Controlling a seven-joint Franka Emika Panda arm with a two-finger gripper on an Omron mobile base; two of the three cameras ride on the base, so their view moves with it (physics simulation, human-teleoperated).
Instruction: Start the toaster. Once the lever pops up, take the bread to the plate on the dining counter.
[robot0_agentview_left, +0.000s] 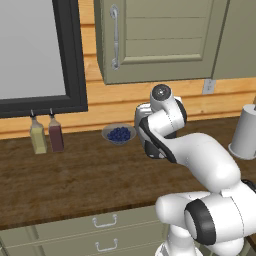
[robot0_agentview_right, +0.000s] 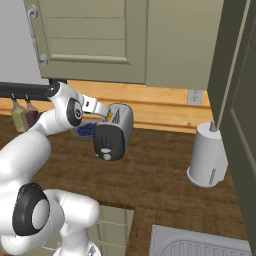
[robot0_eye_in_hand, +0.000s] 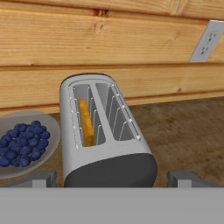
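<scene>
**On the table: one toaster, one slice, tool wide open**

On wooden table (robot0_agentview_right: 165, 180): one toaster (robot0_agentview_right: 114, 131), two slots, no readable brand or writing. One bread (robot0_eye_in_hand: 86, 122) slice, upright in left slot as seen from hand view. Beside toaster: one bowl of blueberries (robot0_eye_in_hand: 21, 143). Two bottles (robot0_agentview_left: 46, 134), labels unreadable. One grey cylinder (robot0_agentview_right: 207, 155). One wall outlet (robot0_eye_in_hand: 208, 41). Tool (robot0_eye_in_hand: 111, 180) spread fully, holding nothing, just short of toaster's dark end.

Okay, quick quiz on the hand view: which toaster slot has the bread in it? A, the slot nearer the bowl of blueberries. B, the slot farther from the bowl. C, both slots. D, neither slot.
A: the bread stands on edge in the toaster's slot on the side of the bowl of blueberries; the other slot is empty.
</scene>
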